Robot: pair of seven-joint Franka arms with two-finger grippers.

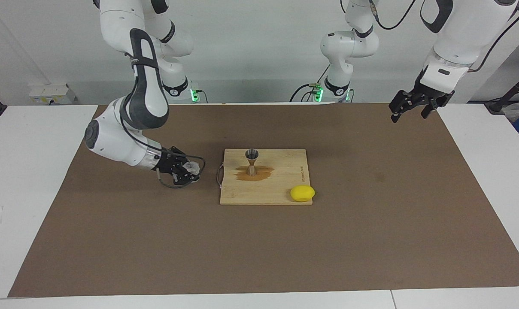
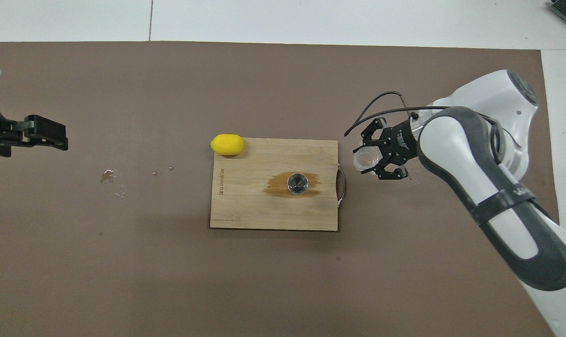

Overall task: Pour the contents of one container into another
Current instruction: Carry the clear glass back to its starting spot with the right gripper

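On the brown mat (image 1: 371,240) covering the white worktop (image 1: 31,171), a bamboo cutting board (image 1: 280,189) carries the metal jigger (image 1: 252,161).

The jigger stands upright in a dark wet patch (image 1: 254,173) on the board, and a lemon (image 1: 302,193) rests at the board's corner farther from the robots, toward the left arm's end. The right pincer (image 1: 185,169) sits low over the mat just beside the board's handle (image 2: 341,181), pinching the clear glass tumbler (image 2: 366,159), which is roughly upright. The left pincer (image 1: 414,106) hangs spread over the mat's edge, waiting. Small droplets (image 2: 112,180) dot the mat toward that end. A pale wall (image 1: 259,51) backs the worktop.
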